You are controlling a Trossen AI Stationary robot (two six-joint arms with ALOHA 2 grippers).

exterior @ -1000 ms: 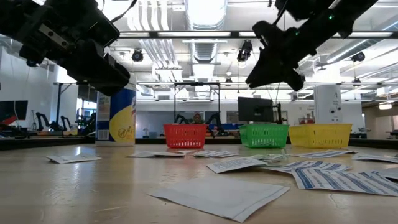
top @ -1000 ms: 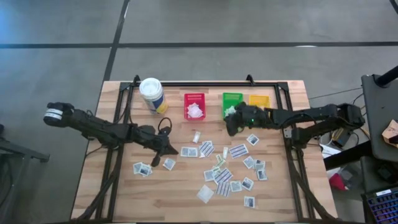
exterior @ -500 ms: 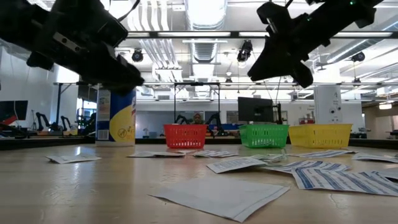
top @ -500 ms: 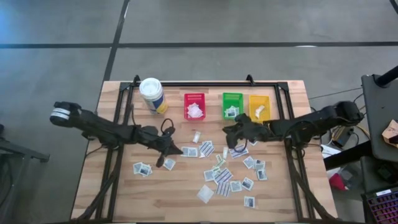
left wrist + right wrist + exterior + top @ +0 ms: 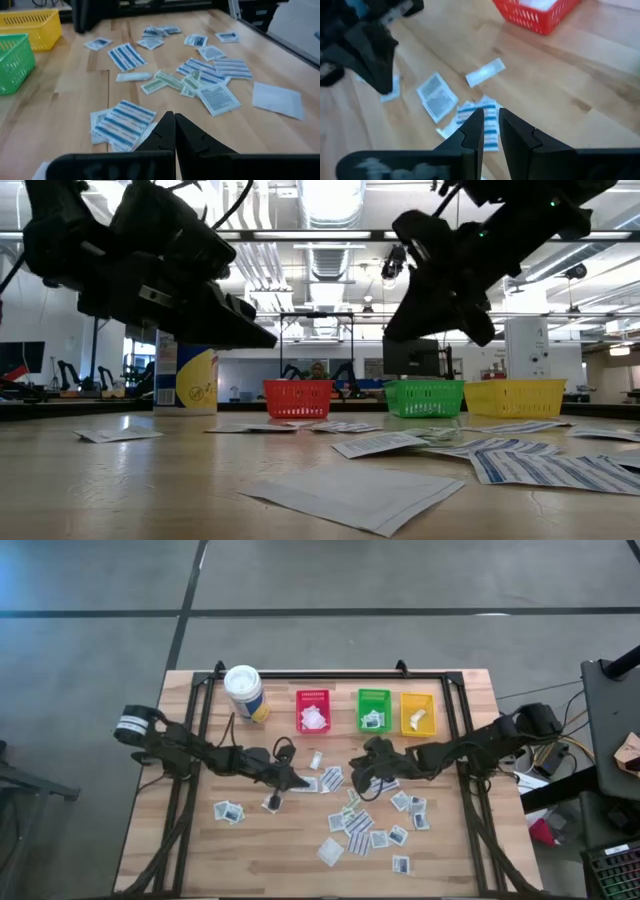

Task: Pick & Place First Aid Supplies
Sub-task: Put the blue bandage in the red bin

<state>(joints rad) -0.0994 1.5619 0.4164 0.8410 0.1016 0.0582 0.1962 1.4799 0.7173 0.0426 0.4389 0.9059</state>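
Both arms have swung inward since the earlier frame, and with the closed, empty left pincer (image 5: 296,781) and narrowly parted, empty right pincer (image 5: 357,776) converging over the packets (image 5: 331,779) mid-table (image 5: 190,840), they risk colliding or scattering overlapped packets.

You can't read the prints on the packets (image 5: 358,823) scattered below the green bin (image 5: 373,708) from overhead; they are too small. In the low view the left arm covers the top of the canister (image 5: 186,378). The right wrist view cuts off the red bin (image 5: 538,12) at the frame's edge and blurs the striped packet (image 5: 489,116) past the fingers (image 5: 472,131).
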